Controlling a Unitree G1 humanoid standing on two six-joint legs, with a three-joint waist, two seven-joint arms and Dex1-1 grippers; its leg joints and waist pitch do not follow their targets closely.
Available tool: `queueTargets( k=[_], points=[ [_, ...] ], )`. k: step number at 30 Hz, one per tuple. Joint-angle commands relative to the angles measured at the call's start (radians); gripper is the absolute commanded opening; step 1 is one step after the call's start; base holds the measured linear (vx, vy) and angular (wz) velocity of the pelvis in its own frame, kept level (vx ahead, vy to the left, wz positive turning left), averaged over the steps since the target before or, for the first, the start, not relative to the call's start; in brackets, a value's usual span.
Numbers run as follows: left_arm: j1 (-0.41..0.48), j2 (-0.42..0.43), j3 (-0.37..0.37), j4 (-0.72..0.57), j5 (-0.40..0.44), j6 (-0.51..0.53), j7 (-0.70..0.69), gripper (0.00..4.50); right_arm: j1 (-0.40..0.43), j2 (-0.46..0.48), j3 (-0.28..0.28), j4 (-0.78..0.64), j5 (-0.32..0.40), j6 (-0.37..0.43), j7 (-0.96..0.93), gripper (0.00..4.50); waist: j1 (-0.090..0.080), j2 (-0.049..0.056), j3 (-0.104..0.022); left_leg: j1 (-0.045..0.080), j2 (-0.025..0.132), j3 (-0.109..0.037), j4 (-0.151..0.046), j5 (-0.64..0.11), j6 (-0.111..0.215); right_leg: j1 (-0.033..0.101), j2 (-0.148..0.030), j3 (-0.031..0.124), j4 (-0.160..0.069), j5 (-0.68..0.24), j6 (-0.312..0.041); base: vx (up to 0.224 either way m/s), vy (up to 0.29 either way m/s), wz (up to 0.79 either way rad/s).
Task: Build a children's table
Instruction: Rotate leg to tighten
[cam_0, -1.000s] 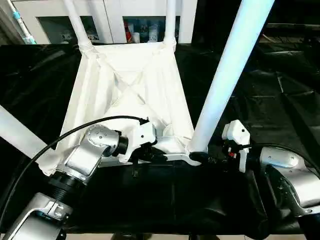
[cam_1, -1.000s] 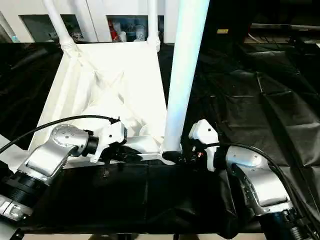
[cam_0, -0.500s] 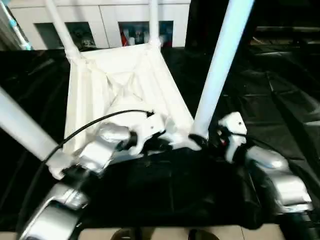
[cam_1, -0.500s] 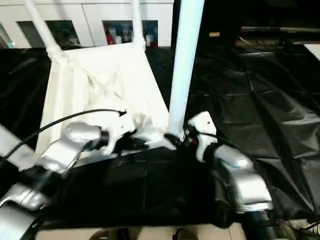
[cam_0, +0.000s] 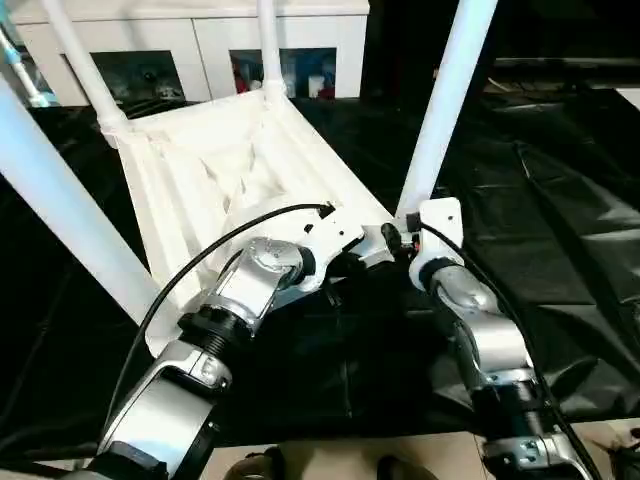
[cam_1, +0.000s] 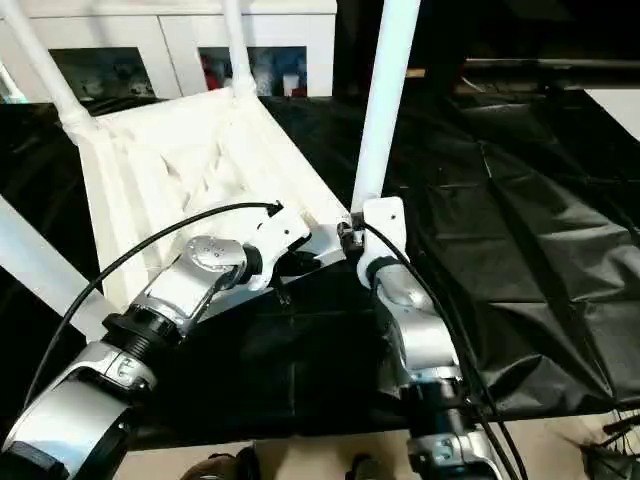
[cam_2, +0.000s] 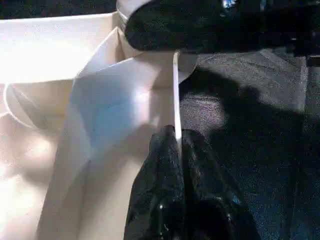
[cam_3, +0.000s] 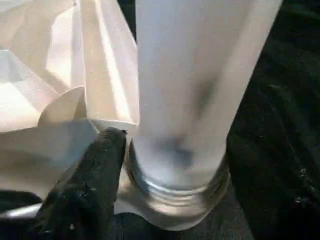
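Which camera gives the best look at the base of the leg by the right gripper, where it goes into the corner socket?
The right wrist view: the leg meets its socket close up. Both eye views show the joint small beside the right gripper. The left wrist view catches the socket's edge.

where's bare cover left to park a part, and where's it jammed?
Free: the black cover right of the near right leg and right gripper, and the strip nearer the robot than the tabletop, between the forearms. Crowded: the near right corner, where the left gripper pinches the tabletop's edge beside that leg's base.
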Motion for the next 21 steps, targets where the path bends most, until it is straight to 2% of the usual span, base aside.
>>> queueTargets(
  k=[1, 3, 4, 5, 7, 8, 10, 12, 13, 15, 16, 17, 19, 21],
  points=[
    [0.038, 0.011, -0.033, -0.021, -0.01, -0.028, -0.043, 0.0, 0.037, -0.009, 0.05, -0.031, 0.044, 0.033, 0.101, 3.58, -0.002, -0.016, -0.043, 0.035, 0.07, -0.049, -0.087, -0.518, -0.01, 0.003, -0.054, 0.024, -0.073, -0.453, -0.095, 0.0, 0.0, 0.0],
    [0.077, 0.058, -0.036, -0.083, -0.02, -0.034, -0.098, 0.0, 0.058, -0.078, 0.032, -0.113, 0.08, 0.049, 0.189, 3.65, 0.004, -0.015, -0.053, 0.027, 0.075, -0.042, -0.084, -0.422, 0.015, 0.011, -0.052, 0.028, -0.061, -0.325, -0.12, 0.029, -0.01, -0.01],
    [0.093, 0.076, -0.036, -0.109, -0.026, -0.033, -0.119, 0.0, 0.065, -0.106, 0.028, -0.139, 0.097, 0.056, 0.226, 3.77, 0.005, -0.019, -0.053, 0.022, 0.076, -0.035, -0.08, -0.361, 0.047, 0.016, -0.05, 0.029, -0.054, -0.245, -0.142, 0.0, 0.0, 0.0],
    [0.108, 0.094, -0.04, -0.131, -0.032, -0.044, -0.143, 0.0, 0.072, -0.138, 0.026, -0.161, 0.118, 0.069, 0.272, 3.91, 0.006, -0.023, -0.051, 0.02, 0.075, -0.029, -0.076, -0.346, 0.071, 0.014, -0.051, 0.028, -0.056, -0.261, -0.158, 0.0, 0.0, 0.0],
    [0.136, 0.127, -0.043, -0.177, -0.047, -0.048, -0.189, 0.0, 0.088, -0.214, 0.035, -0.193, 0.14, 0.067, 0.372, 3.99, 0.007, -0.021, -0.053, 0.021, 0.076, -0.028, -0.071, -0.336, 0.083, 0.015, -0.056, 0.028, -0.059, -0.319, -0.166, 0.027, -0.023, 0.01],
    [0.153, 0.148, -0.046, -0.206, -0.055, -0.053, -0.217, 0.0, 0.101, -0.261, 0.042, -0.21, 0.152, 0.056, 0.439, 3.99, 0.011, -0.021, -0.056, 0.02, 0.079, -0.026, -0.067, -0.308, 0.091, 0.018, -0.056, 0.028, -0.056, -0.296, -0.174, 0.053, -0.047, 0.02],
    [0.19, 0.194, -0.052, -0.27, -0.072, -0.038, -0.275, 0.0, 0.127, -0.355, 0.057, -0.233, 0.169, 0.015, 0.572, 3.99, 0.016, -0.019, -0.054, 0.02, 0.082, -0.022, -0.064, -0.275, 0.105, 0.017, -0.052, 0.028, -0.051, -0.246, -0.187, 0.065, -0.05, 0.05],
    [0.206, 0.211, -0.055, -0.297, -0.086, -0.047, -0.314, 0.0, 0.135, -0.382, 0.062, -0.235, 0.171, 0.001, 0.615, 3.99, 0.017, -0.019, -0.057, 0.017, 0.079, -0.018, -0.057, -0.244, 0.111, 0.019, -0.049, 0.026, -0.042, -0.204, -0.214, 0.067, -0.047, 0.04],
    [0.222, 0.229, -0.058, -0.329, -0.106, -0.043, -0.356, 0.0, 0.14, -0.408, 0.069, -0.234, 0.17, -0.004, 0.651, 3.99, 0.015, -0.023, -0.061, 0.011, 0.076, -0.017, -0.051, -0.205, 0.12, 0.023, -0.047, 0.025, -0.032, -0.155, -0.231, 0.061, -0.034, -0.01],
    [0.242, 0.254, -0.068, -0.369, -0.127, -0.051, -0.41, 0.0, 0.146, -0.437, 0.083, -0.237, 0.17, -0.012, 0.697, 3.99, 0.018, -0.021, -0.072, 0.011, 0.077, -0.016, -0.04, -0.119, 0.151, 0.03, -0.046, 0.023, -0.012, -0.011, -0.265, 0.058, -0.028, -0.01],
    [0.263, 0.281, -0.078, -0.415, -0.147, -0.046, -0.457, 0.0, 0.153, -0.47, 0.101, -0.244, 0.168, -0.018, 0.752, 3.99, 0.022, -0.019, -0.072, 0.012, 0.076, -0.014, -0.035, -0.071, 0.179, 0.027, -0.04, 0.021, -0.003, 0.079, -0.282, 0.051, -0.01, 0.01],
    [0.267, 0.286, -0.078, -0.424, -0.149, -0.039, -0.461, 0.0, 0.154, -0.476, 0.107, -0.248, 0.166, -0.02, 0.763, 3.99, 0.024, -0.017, -0.07, 0.012, 0.078, -0.012, -0.032, -0.057, 0.199, 0.027, -0.039, 0.02, 0.002, 0.124, -0.295, 0.051, -0.01, 0.01],
    [0.275, 0.294, -0.075, -0.446, -0.148, -0.03, -0.456, 0.0, 0.152, -0.495, 0.123, -0.256, 0.183, -0.014, 0.79, 3.99, 0.026, -0.015, -0.069, 0.015, 0.081, -0.011, -0.031, -0.054, 0.208, 0.025, -0.037, 0.017, 0.003, 0.121, -0.305, 0.0, 0.0, 0.0],
    [0.278, 0.298, -0.075, -0.457, -0.15, -0.025, -0.455, 0.0, 0.146, -0.497, 0.135, -0.254, 0.189, -0.017, 0.802, 3.99, 0.027, -0.014, -0.065, 0.017, 0.083, -0.013, -0.036, -0.099, 0.191, 0.025, -0.04, 0.017, -0.003, 0.035, -0.306, 0.0, 0.0, 0.0]
  ],
)
